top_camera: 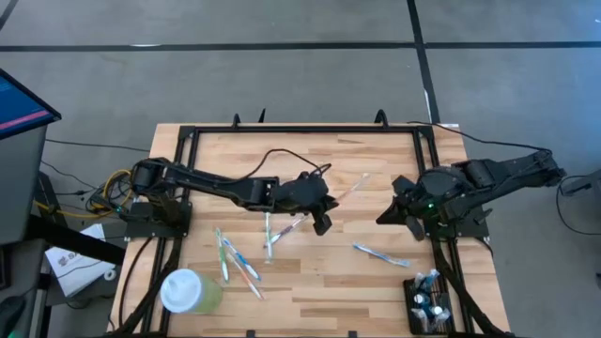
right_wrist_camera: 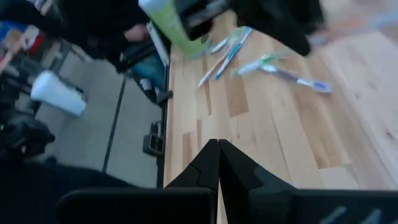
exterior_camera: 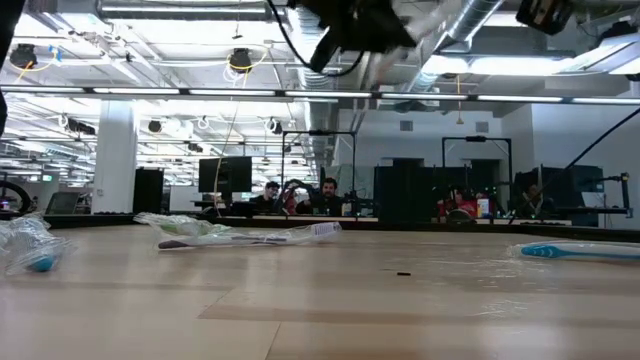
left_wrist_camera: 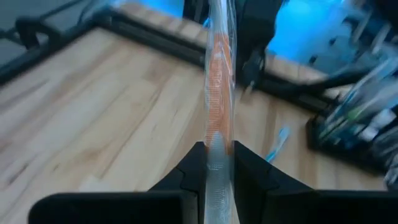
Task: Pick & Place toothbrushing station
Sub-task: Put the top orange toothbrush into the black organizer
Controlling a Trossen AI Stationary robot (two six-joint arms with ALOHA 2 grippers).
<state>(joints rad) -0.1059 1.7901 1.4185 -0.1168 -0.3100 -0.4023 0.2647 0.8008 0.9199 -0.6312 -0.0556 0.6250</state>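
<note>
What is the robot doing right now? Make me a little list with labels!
left hand: shut on an orange toothbrush in clear wrap, lifted over the table's middle
right hand: shut, empty, waiting at the table's right side
toothbrushing station: near right corner, brushes already standing in it
loose toothbrushes: lying on the table
green cup: near left corner

no readable text, labels, brands or numbers anywhere; print on the paper item beside the table's left edge is too small to read.
</note>
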